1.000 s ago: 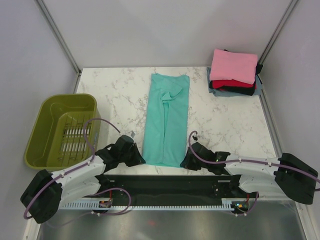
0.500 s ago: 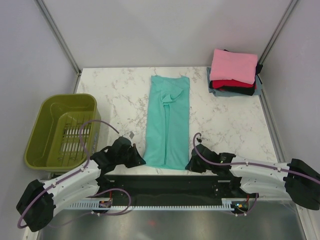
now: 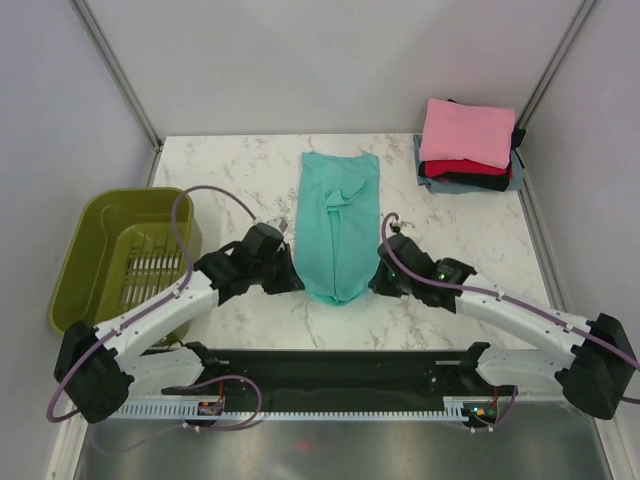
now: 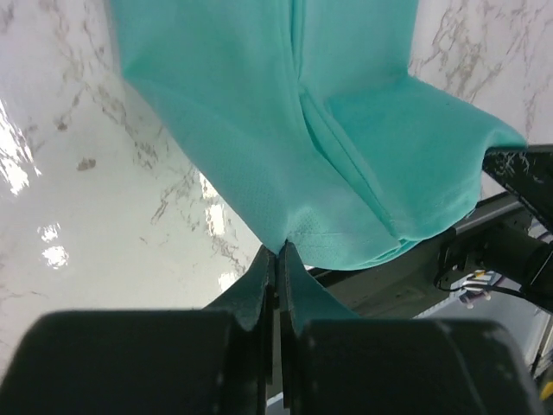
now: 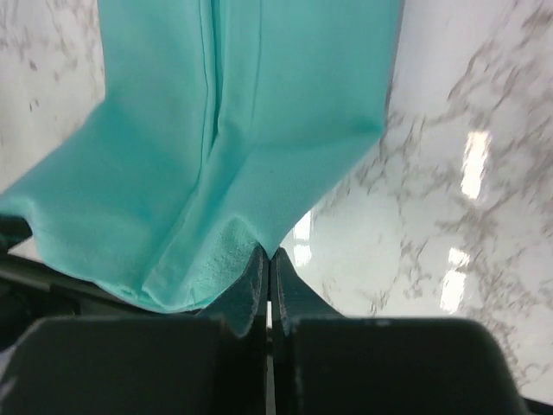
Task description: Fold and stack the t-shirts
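The teal t-shirt (image 3: 338,220) lies as a long narrow strip down the middle of the table. Its near hem is lifted off the table and sags between my two grippers. My left gripper (image 3: 290,280) is shut on the hem's left corner (image 4: 278,244). My right gripper (image 3: 380,278) is shut on the hem's right corner (image 5: 270,249). The shirt fills the upper part of both wrist views (image 4: 285,130) (image 5: 242,112). A stack of folded shirts stands at the back right, the pink one (image 3: 468,132) on top of red (image 3: 450,167), black and grey-blue ones.
An olive-green plastic basket (image 3: 90,260) stands at the left edge of the marble table (image 3: 230,180). The black rail with the arm bases (image 3: 340,370) runs along the near edge. Grey walls close in the back and sides.
Both grippers have moved away from the near edge toward the middle of the table, carrying the shirt's near hem up and back. The flat part of the shirt is now shorter.
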